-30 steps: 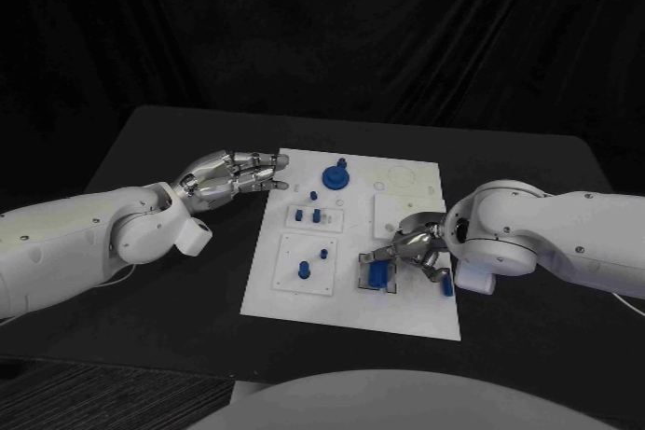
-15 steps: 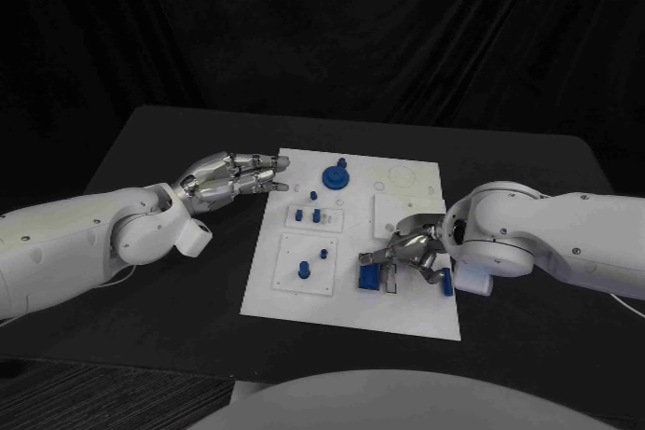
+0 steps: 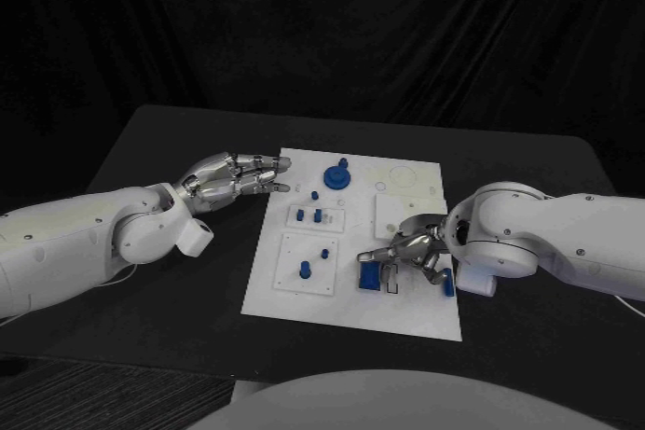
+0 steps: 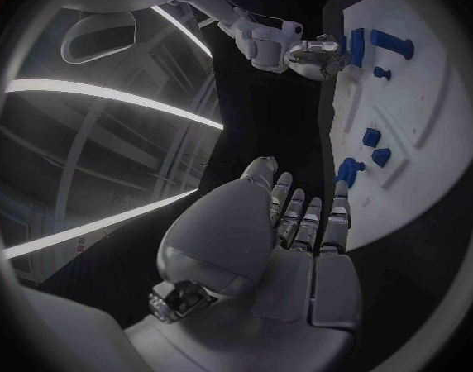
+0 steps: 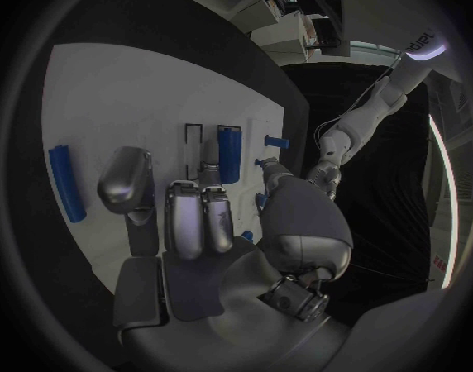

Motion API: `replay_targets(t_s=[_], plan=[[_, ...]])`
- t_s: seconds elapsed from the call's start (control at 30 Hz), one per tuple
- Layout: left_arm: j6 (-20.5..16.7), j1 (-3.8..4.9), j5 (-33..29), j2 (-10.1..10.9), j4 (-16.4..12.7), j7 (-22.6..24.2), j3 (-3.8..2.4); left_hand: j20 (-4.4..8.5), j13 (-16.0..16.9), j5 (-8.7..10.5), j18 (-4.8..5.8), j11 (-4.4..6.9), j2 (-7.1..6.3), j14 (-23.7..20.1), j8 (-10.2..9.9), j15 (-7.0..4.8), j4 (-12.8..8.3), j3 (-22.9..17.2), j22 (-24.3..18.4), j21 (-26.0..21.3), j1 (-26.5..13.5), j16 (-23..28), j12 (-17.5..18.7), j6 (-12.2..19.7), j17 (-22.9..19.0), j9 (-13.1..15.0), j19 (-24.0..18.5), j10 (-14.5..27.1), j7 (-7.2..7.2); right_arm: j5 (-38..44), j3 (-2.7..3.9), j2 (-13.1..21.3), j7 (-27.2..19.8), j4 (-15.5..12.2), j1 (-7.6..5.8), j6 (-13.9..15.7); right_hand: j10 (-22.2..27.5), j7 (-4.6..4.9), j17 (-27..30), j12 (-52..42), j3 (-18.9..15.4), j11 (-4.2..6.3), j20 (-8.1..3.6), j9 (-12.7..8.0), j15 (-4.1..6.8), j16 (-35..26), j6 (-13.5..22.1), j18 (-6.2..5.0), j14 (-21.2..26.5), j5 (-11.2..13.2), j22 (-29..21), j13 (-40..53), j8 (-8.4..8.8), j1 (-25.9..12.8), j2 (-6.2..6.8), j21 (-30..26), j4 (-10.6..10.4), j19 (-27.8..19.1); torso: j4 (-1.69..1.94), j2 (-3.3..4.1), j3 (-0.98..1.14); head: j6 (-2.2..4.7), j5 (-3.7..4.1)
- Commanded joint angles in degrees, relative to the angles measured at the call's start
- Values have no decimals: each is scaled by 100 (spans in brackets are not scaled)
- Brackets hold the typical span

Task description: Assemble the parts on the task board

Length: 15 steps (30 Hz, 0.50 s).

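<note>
The white task board (image 3: 352, 311) lies mid-table. A blue block (image 3: 370, 277) stands in a slot near the board's right side, seen as a blue bar (image 5: 228, 153) beside an empty slot (image 5: 193, 140). My right hand (image 3: 407, 251) hovers just right of the block with its fingers apart and nothing in them. A blue cylinder (image 3: 444, 279) (image 5: 66, 182) lies at the board's right edge, also on the board beside the little finger. My left hand (image 3: 237, 176) hangs off the board's far left corner, empty, with fingers together and loosely extended (image 4: 298, 223).
A blue disc with a knob (image 3: 335, 176) stands at the board's far end. Small blue pegs (image 3: 313, 215) stand on a raised plate below it, and two more pieces (image 3: 305, 270) on the near-left plate. Black table (image 3: 161, 150) surrounds the board.
The blue block has shifted slightly left, while my right fingers have barely moved. The left hand has barely moved.
</note>
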<state>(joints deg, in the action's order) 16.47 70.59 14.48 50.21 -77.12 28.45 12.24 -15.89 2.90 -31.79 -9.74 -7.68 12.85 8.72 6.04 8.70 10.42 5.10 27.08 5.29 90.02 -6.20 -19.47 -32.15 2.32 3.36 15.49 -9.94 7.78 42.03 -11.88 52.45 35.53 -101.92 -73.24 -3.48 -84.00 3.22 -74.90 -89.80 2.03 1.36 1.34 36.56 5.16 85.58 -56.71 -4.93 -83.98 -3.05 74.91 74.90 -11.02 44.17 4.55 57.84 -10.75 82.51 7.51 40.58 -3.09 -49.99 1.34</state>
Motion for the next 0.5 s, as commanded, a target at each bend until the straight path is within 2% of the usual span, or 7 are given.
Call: replay_targets(t_s=[0.03, 0.2, 0.27, 0.3, 0.33, 0.37, 0.5], plan=[[94, -11, -30, 4, -12, 37, -6, -19, 3, -31, -65, -28, -3, 13, 18, 45, 0, -20, -5, 31, 49, -25, 1, 14, -4, 3, 32, -28, 38, 27, -4, 71, 23, -47, 18, 43, -600, 24, -337, -20, -154, -39, 11, -2, -43, -4, 16, -108, -405, 15, 662, 1510, -44, 18, 31, -39, -78, 5, 2, -1, -3, -1, -1], [86, -12, -30, 15, -16, 31, -6, -20, 4, -33, -64, -32, -3, 16, 20, 47, -10, -35, -3, 32, 51, -28, -6, 3, -3, 5, 36, -33, 40, 26, -3, 307, -61, -167, -76, 76, -600, 19, -342, -20, -406, -34, 9, 5, -40, 5, 11, -111, -406, 9, 658, 1510, -76, 46, -117, -65, -267, 8, 3, 2, -2, -1, -13], [78, -12, -30, 23, -20, 30, -6, -20, 4, -33, -64, -32, -3, 16, 20, 47, -10, -35, -3, 32, 51, -28, -6, 3, -3, 5, 36, -33, 40, 26, -3, 429, -56, -211, -192, 44, -600, 9, -357, -20, -485, -26, 6, 14, -35, 16, -23, -112, -410, -60, 661, 1510, -110, 109, -272, -66, -351, 13, 2, -1, -1, -1, -26], [73, -12, -30, 27, -21, 27, -6, -20, 4, -33, -64, -32, -3, 16, 20, 47, -10, -35, -3, 32, 51, -28, -6, 3, -3, 5, 36, -33, 40, 24, -3, 485, -42, -227, -254, 10, -600, 1, -356, -20, -534, -20, 2, 16, -30, 18, -39, -111, -410, -159, 664, 1510, -127, 158, -337, -61, -381, 17, 2, -1, 0, -1, -30], [67, -13, -30, 30, -20, 22, -6, -21, 7, -34, -65, -36, -6, 23, 26, 46, -18, -47, 2, 35, 50, -34, -22, -16, -2, 7, 42, -46, 43, 20, -3, 543, -24, -244, -320, -29, -600, -10, -345, -20, -556, -9, -7, 19, -20, 17, -59, -113, -407, -527, 662, 1510, -145, 356, -382, -74, -303, 16, 2, -1, 1, -1, -31], [62, -13, -30, 31, -19, 17, -6, -21, 8, -34, -65, -37, -7, 24, 27, 46, -20, -49, 2, 35, 49, -34, -26, -20, -2, 8, 43, -49, 44, 17, -3, 617, -5, -265, -406, -68, -600, -14, -342, -20, -579, -4, -12, 19, -16, 18, -69, -113, -406, -711, 662, 1510, -156, 498, -395, -77, -226, 18, 2, 0, 0, -1, -28], [43, -13, -31, 35, -18, 2, -6, -21, 11, -37, -66, -42, -15, 31, 36, 42, -32, -67, 9, 40, 44, -40, -42, -45, 0, 11, 55, -67, 49, 10, -3, 840, 50, -320, -693, -223, -600, -21, -341, -20, -658, 1, -18, 14, -11, 22, -84, -113, -406, -1073, 660, 1510, -177, 795, -438, -94, -54, 20, -2, 1, 0, -1, -17]])
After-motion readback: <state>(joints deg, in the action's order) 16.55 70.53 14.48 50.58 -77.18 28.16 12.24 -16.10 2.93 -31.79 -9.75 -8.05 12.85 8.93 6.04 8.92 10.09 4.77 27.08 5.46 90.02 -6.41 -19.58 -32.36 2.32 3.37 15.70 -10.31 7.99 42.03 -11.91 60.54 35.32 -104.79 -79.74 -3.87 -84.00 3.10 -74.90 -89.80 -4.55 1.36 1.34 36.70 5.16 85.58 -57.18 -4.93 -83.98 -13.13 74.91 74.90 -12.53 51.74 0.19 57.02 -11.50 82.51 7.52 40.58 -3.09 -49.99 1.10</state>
